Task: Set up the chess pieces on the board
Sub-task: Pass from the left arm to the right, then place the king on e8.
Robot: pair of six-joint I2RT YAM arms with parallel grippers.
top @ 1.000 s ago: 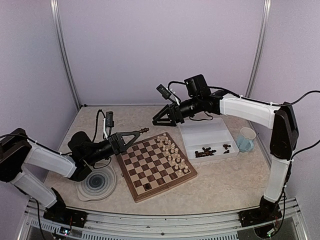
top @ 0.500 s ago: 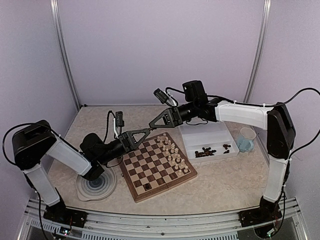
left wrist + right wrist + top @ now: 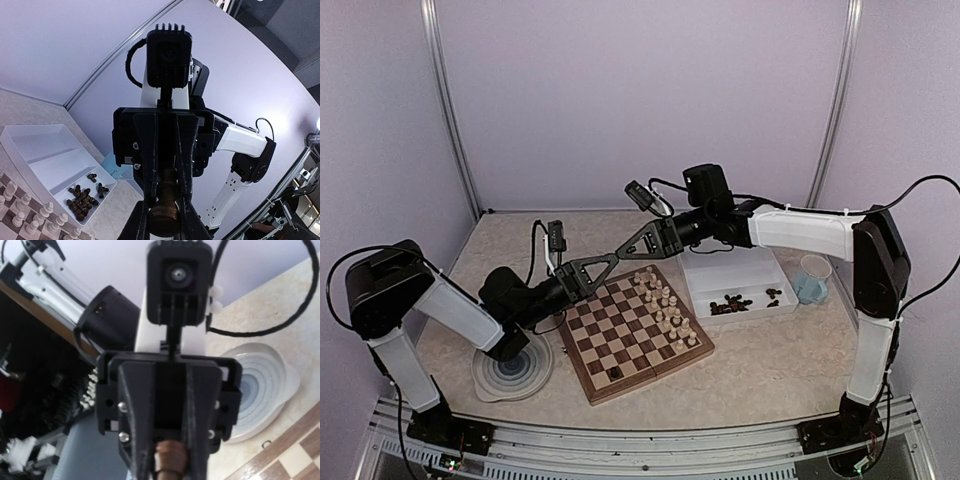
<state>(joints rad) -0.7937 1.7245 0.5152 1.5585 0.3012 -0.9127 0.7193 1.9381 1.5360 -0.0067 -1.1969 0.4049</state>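
Note:
Above the board (image 3: 572,355) my two grippers meet tip to tip. My left gripper (image 3: 612,260) is shut on a dark brown chess piece (image 3: 163,212), base towards its camera. My right gripper (image 3: 624,251) comes from the opposite side and is shut on the same piece's upper end (image 3: 170,460). Several pale chess pieces (image 3: 665,305) stand along the board's right side, and one dark piece (image 3: 615,372) stands near its front edge. More dark pieces (image 3: 732,305) lie in the white tray (image 3: 735,262).
A round blue-swirl plate (image 3: 515,365) lies left of the board, under the left arm. A pale blue cup (image 3: 812,277) stands right of the tray. Cables hang from both wrists. Walls close in the back and sides.
My right gripper moved slightly left to the left gripper's tip and shut on the dark piece. My left arm moved the piece slightly right to meet it.

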